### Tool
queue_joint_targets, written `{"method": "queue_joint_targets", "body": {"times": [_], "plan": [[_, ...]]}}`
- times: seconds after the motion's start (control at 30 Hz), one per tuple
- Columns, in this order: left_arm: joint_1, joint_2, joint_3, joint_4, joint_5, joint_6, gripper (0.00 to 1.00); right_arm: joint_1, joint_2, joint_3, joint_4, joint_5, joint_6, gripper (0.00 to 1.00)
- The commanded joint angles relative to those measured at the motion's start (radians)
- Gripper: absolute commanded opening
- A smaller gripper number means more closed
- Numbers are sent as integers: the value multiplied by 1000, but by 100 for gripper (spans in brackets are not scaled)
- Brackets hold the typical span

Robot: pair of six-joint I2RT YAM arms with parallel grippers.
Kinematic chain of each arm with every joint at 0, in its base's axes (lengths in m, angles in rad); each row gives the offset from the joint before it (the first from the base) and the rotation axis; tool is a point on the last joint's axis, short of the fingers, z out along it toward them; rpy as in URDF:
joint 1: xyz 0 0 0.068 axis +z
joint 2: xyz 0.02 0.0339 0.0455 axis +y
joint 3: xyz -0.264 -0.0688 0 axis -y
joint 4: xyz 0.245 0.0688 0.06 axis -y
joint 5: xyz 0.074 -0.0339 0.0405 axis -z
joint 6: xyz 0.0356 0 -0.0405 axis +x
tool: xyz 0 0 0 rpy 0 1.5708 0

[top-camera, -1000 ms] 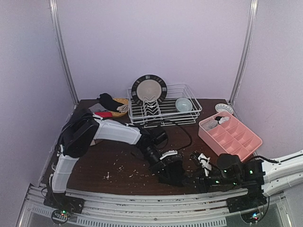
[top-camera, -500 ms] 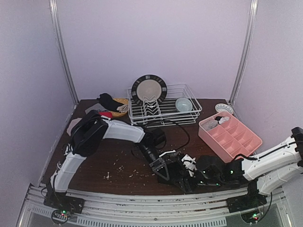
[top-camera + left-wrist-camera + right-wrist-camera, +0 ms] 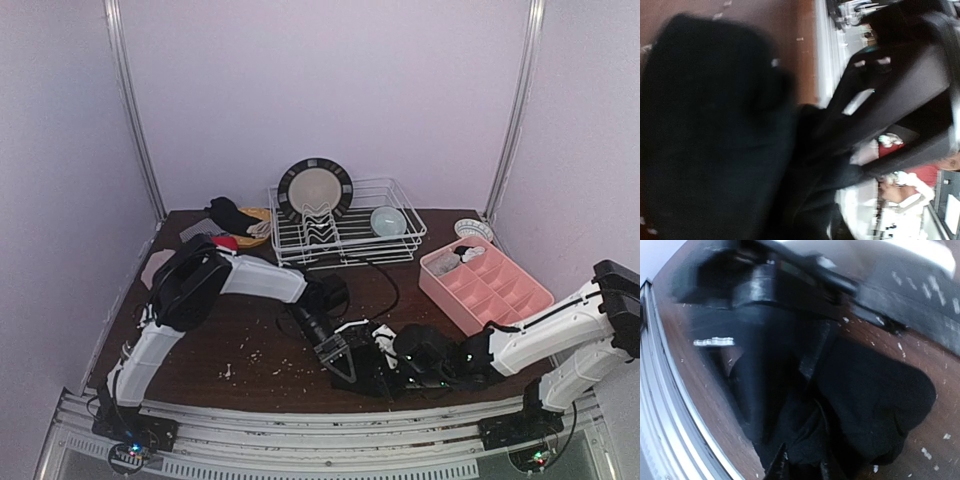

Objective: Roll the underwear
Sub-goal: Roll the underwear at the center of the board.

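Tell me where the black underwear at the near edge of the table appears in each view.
Top external: the black underwear lies low in the centre, by the table's near edge.
Left wrist: the underwear fills the left half, blurred.
Right wrist: the underwear spreads from the centre to the right.
Shared landmark: the brown table with pale crumbs shows in all three.

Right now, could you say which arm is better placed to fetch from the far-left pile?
Probably left: the left arm and right arm both reach the black underwear at the near middle, but the pile lies in the far left corner, the left arm's side.
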State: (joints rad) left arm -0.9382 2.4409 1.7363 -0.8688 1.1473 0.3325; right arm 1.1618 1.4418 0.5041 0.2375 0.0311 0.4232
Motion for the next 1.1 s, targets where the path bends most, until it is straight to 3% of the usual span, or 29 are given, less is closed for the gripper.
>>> {"method": "queue_joint_targets", "body": {"times": [0.0,0.23,0.8,1.07], "plan": [[2,20,-32,-17,-118,-7,97,-12,69,-30,-114,-30,57,11],[5,-90,-110,62,-186,-59,98,-24,94,-47,-107,-39,94,5],[40,-273,-286,261,-380,-226,98,-37,143,-28,-148,-93,68,5],[125,-613,-578,546,-637,-381,98,-41,177,-14,-150,-120,61,5]]}}
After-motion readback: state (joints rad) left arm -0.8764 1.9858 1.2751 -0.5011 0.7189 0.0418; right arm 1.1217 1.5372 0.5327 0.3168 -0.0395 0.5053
